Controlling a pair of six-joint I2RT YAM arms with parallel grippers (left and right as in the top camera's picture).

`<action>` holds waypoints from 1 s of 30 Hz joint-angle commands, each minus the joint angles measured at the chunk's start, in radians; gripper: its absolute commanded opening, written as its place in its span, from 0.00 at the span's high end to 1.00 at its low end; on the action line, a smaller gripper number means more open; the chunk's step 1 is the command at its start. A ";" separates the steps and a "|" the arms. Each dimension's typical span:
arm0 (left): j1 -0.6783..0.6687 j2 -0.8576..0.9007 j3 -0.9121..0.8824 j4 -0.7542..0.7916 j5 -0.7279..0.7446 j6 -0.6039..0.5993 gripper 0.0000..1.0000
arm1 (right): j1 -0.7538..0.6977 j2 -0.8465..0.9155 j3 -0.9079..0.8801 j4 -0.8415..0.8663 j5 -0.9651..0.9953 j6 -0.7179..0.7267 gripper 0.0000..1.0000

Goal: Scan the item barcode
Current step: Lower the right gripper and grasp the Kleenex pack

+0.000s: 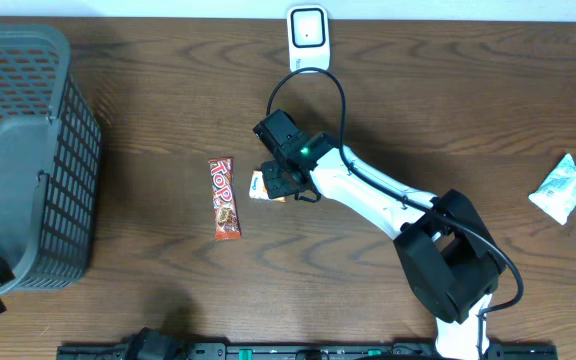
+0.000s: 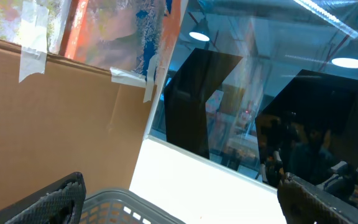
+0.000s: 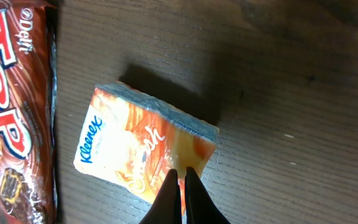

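Observation:
The item is an orange and white Kleenex tissue pack [image 3: 143, 148], seen in the overhead view [image 1: 261, 184] at mid-table. My right gripper [image 3: 183, 172] is shut, its two thin fingertips pinching the pack's near corner. From above, the right gripper [image 1: 280, 180] covers the pack's right side. No barcode shows on the pack's visible face. A white scanner [image 1: 308, 32] stands at the table's far edge, beyond the gripper. My left gripper [image 2: 182, 182] is open with nothing between its fingers, pointing over the basket rim [image 2: 126, 200] at a wall and window.
A brown TOP chocolate bar [image 1: 224, 198] lies just left of the tissue pack and fills the left edge of the right wrist view [image 3: 14, 118]. A grey mesh basket [image 1: 63, 150] fills the table's left side. A white packet [image 1: 562, 188] lies at far right.

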State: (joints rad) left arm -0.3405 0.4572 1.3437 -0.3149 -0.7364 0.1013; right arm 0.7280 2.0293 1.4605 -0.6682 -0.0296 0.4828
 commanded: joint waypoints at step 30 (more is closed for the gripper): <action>0.002 -0.007 -0.003 0.001 -0.009 -0.008 0.02 | 0.009 0.094 0.322 -0.370 0.021 0.364 0.01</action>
State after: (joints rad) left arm -0.3405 0.4572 1.3437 -0.3153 -0.7364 0.1013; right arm 0.7353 2.0872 1.7782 -1.0447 0.0139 0.7853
